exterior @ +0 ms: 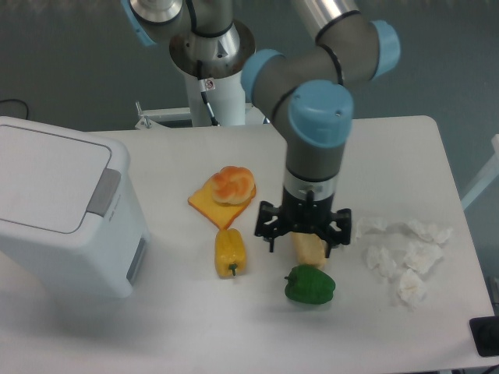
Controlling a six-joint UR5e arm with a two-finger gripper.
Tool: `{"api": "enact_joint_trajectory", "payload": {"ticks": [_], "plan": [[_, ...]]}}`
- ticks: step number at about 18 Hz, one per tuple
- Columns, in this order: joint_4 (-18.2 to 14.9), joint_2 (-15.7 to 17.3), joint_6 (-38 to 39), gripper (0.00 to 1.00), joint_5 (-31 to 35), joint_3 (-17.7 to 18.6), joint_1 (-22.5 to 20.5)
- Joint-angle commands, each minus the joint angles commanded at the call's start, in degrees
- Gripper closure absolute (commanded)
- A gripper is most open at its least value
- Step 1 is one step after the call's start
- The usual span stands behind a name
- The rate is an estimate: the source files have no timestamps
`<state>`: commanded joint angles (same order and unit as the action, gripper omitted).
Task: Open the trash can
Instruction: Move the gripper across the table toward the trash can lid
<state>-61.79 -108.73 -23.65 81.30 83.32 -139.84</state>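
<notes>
Trash can: large white boxy bin with rounded corners at the left edge of the white counter, partly cut off by the frame.
Lid: flat, white and down, covering the top of the bin.
Facing: the grey latch strip and the grey front panel are on the side toward the middle of the counter, so the bin's front faces right.
Long axis: runs roughly left to right, from the cut-off rear toward the grey front.
Writing: no readable brand or label on the bin; a small tag hangs on the arm's white pedestal, too small to read.
Claw: black, pointing straight down over the middle of the counter, its prongs spread apart and holding nothing; well apart from the bin.
Under the claw: a pale yellow bread-like block, partly hidden behind the prongs.
Nearby food: a green pepper just in front, a yellow pepper to the left, and an orange slab with a round pastry on top behind it.
Right side: crumpled white tissue pieces.
</notes>
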Motion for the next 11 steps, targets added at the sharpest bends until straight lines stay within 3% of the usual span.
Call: {"api": "enact_joint_trajectory", "payload": {"ticks": [4,11], "plan": [[0.0,2.29,0.97,0.0,-4.3,-0.09,0.18],[-0.18,3.87,8.43,0.0,-4.75,-0.44,2.02]]}}
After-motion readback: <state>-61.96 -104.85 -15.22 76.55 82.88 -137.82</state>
